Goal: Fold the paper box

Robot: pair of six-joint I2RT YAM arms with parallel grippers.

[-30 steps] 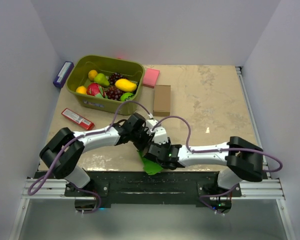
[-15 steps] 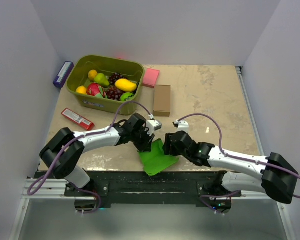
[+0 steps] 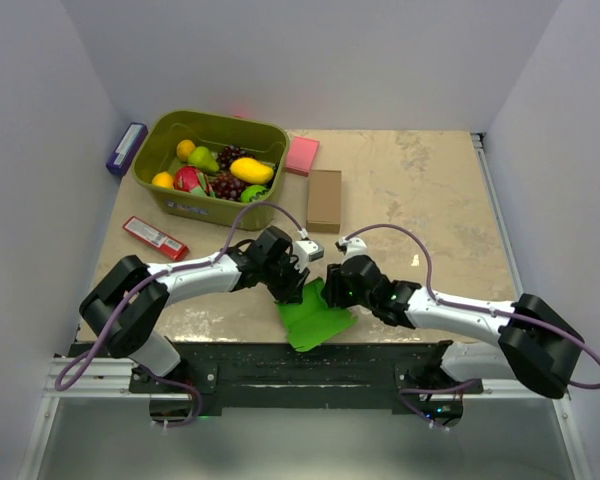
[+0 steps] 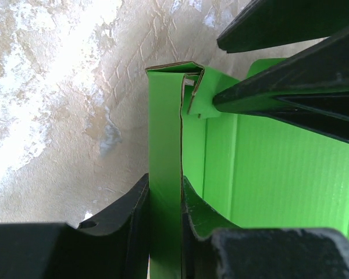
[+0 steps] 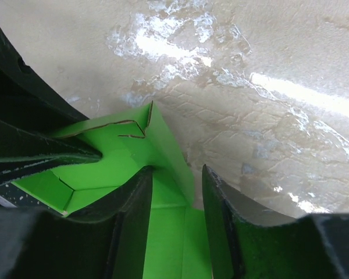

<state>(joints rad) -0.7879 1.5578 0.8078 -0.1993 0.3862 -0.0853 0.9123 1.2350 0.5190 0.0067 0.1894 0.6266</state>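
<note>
Card in bright green, the paper box [image 3: 318, 318] lies half-formed at the near edge of the table [image 3: 430, 190], between the two arms. The left gripper [image 3: 292, 284] pinches one raised side wall, its fingers narrow with the card clamped between them. A second ago the right gripper [image 3: 334, 290] was curled over the box; it has since shifted to the box's right corner. Its fingers stand partly apart, straddling a raised wall without pinching it. This looks like a regrasp: one side pinned, the other about to be creased.
</note>
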